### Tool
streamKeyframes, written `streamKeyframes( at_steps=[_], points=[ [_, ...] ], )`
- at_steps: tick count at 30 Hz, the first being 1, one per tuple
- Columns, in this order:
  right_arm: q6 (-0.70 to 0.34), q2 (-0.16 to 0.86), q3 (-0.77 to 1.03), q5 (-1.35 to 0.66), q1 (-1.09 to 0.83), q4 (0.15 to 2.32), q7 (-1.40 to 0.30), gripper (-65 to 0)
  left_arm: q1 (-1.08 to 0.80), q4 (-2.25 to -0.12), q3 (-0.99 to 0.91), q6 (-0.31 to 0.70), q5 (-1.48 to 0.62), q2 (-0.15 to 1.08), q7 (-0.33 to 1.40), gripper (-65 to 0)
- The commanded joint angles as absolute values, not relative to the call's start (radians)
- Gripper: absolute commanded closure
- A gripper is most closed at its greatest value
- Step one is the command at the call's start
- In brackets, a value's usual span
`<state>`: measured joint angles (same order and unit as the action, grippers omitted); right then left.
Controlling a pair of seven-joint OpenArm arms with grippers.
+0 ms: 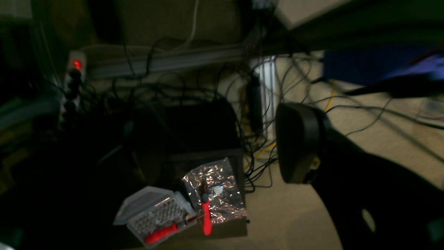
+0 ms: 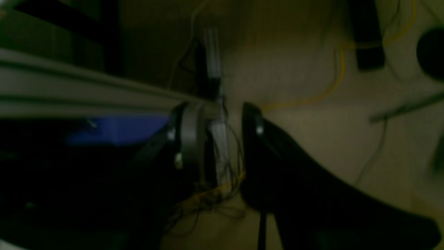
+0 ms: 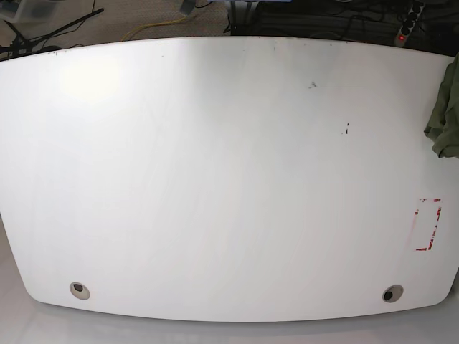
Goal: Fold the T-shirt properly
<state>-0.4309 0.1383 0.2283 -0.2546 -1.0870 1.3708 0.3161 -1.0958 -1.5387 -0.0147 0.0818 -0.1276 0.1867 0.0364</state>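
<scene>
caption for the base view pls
Crumpled olive-green T-shirt at the right edge of a bare white table, no arms in view.

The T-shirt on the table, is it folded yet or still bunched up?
Not neatly folded as far as shown: the T-shirt sits crumpled at the white table's right edge in the base view, mostly cut off by the frame.

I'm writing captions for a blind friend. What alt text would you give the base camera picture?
A wide white table seen from above, with a crumpled olive-green T-shirt showing only at its right edge. A red-and-white tape rectangle marks the table below the shirt, and cables lie on the floor beyond the far edge.
</scene>
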Motion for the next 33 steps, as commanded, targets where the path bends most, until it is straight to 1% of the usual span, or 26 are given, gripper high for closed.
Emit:
streamKeyframes(
  at_steps=[1,4,6,8,13,17,24,30,33],
  points=[
    [-0.437,0.147,0.186,-0.259,-1.047,1.257,0.355,-16.6,-1.044,-1.426,-0.015,0.085,-0.128,0.185,0.012,-44.7],
    [-0.435,0.148,0.148,-0.259,-0.966,1.153,0.352,-16.6,-0.963,-1.291,-0.004,0.087,-0.128,0.185,0.012,-44.7],
    [-0.435,0.148,0.143,-0.257,-0.903,1.059,0.351,-16.6,-0.881,-1.176,0.015,0.087,-0.128,0.185,0.01,-44.7],
    [-0.435,0.148,0.143,-0.255,-0.86,0.997,0.351,-16.6,-0.835,-1.104,0.019,0.087,-0.128,0.185,0.01,-44.7],
    [-0.433,0.148,0.15,-0.104,-0.685,0.78,0.351,-16.6,-0.68,-0.881,0.021,0.087,-0.128,0.183,0.01,-44.7],
    [-0.433,0.148,0.15,-0.056,-0.595,0.667,0.349,-16.8,-0.57,-0.739,0.021,0.087,-0.122,0.154,0.007,-44.7],
    [-0.433,0.166,0.15,0.001,-0.41,0.42,0.348,-17.0,-0.343,-0.417,0.021,0.087,-0.122,0.151,0.007,-44.7],
    [-0.433,0.17,0.145,0.004,-0.306,0.334,0.34,-17.1,-0.239,-0.283,0.022,0.081,-0.12,0.148,0.008,-44.7],
    [-0.432,0.174,0.145,0.005,-0.272,0.329,0.274,-17.1,-0.183,-0.208,0.022,0.081,-0.12,0.148,0.01,-44.7]
  ],
)
